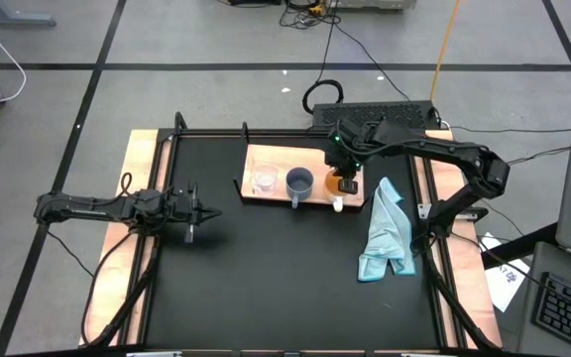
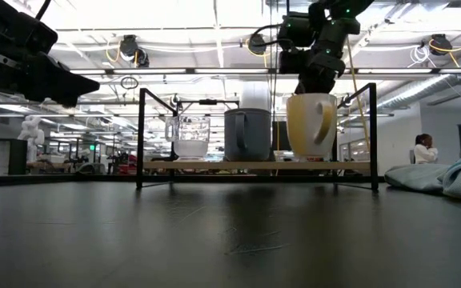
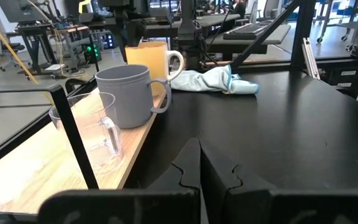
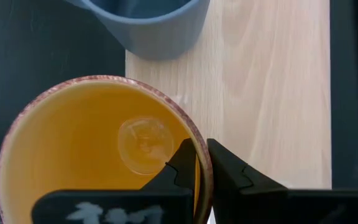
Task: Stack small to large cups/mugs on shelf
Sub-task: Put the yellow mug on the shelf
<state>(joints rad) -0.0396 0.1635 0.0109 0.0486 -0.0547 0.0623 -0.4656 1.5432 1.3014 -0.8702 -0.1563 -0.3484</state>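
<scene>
Three vessels stand in a row on the light-wood shelf (image 1: 276,195) at the far side of the black bench (image 1: 266,288): clear glass cup (image 1: 264,179) at one end, blue-grey mug (image 1: 299,182) in the middle, orange mug (image 1: 344,184) at the other end, each just beside its neighbour but apart. Right claw (image 4: 201,163) is above the orange mug, fingers clamped on its rim, one inside the wall and one outside. In the low view the mug's base sits at or barely above the board; cannot tell whether it is fully set down. Left claw (image 3: 199,163) hovers over bare bench well away from the shelf, fingers together, holding nothing; that arm waits. A light-blue cloth (image 1: 386,233) lies on the bench beside the shelf. Judgement: the step in hand is placing the largest mug, and the order small to large already reads correctly along the board. Next move likely calls for confirming the base is seated, parting the fingers, then lifting straight up so the inner finger clears the rim without tipping the mug toward the blue-grey one.
</scene>
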